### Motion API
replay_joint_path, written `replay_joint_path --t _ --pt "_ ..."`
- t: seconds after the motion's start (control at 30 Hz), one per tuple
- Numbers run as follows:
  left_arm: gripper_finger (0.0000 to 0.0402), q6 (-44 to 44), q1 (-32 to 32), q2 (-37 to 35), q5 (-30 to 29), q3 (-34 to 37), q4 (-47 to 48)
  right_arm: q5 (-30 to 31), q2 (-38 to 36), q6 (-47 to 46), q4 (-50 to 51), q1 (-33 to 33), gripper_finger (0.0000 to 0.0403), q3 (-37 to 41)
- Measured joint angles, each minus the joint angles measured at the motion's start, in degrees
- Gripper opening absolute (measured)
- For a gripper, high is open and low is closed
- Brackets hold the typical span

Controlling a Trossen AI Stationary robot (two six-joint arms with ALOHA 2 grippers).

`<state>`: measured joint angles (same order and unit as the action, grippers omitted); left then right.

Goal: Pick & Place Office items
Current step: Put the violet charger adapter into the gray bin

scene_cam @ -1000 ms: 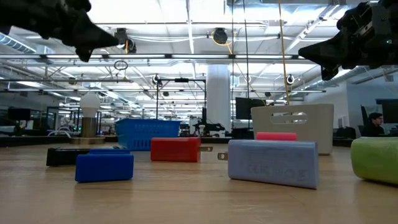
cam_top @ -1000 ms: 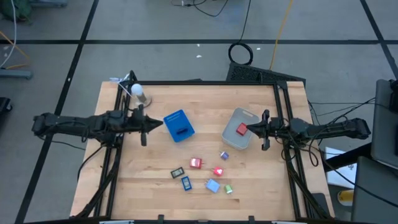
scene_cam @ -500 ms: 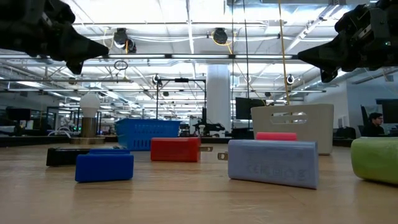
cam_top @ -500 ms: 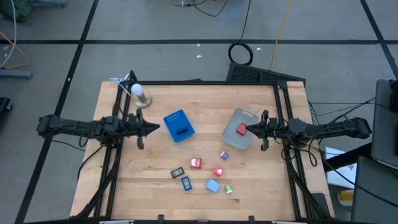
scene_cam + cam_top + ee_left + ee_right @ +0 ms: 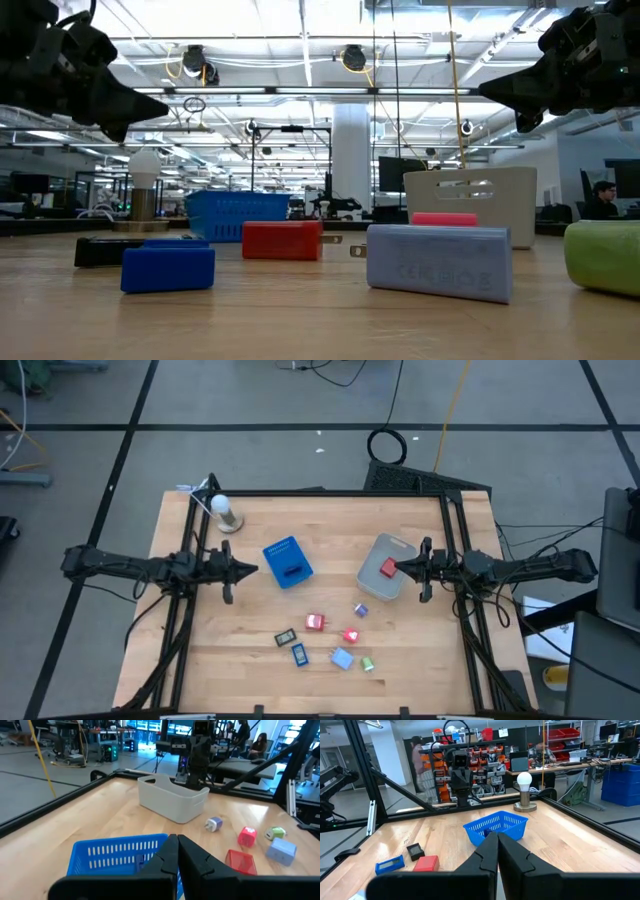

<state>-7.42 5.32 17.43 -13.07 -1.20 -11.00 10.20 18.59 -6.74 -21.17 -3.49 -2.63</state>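
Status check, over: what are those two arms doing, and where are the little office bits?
Left tool shut, empty, hovering beside blue tray. Right tool shut, empty, over white tub. Office items loose on the table; one red piece in tub. Nothing blocking.

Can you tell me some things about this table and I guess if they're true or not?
1. The blue basket has a dark thing lying in it. True.
2. The white tub is empty. False: a red piece lies inside.
3. The left gripper is holding a block. False: it is shut with nothing in it, beside the basket.
4. A light bulb stands near the far left corner. True.
5. The right gripper hangs over the tub. True.
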Motion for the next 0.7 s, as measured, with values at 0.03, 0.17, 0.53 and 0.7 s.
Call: replay_joint_path --t 0.03,0.17,0.53,0.7 --pt "0.0004 -0.01 0.00 0.00 0.00 0.27 -0.15 0.00 0.00 0.04 0.01 -0.01 0.0000 0.00" --pt "0.0003 -0.19 -0.04 0.00 0.01 0.38 -0.74 0.00 0.00 0.09 0.00 0.01 0.0000 0.00" --pt "0.0002 -0.92 0.00 0.20 0.05 0.38 -1.78 -1.94 1.40 -0.28 -0.55 0.03 0.0000 0.00" --pt "0.0006 -3.98 -0.04 0.17 0.04 0.34 -2.67 -5.85 4.06 -1.11 -5.34 -0.15 0.0000 -0.17"
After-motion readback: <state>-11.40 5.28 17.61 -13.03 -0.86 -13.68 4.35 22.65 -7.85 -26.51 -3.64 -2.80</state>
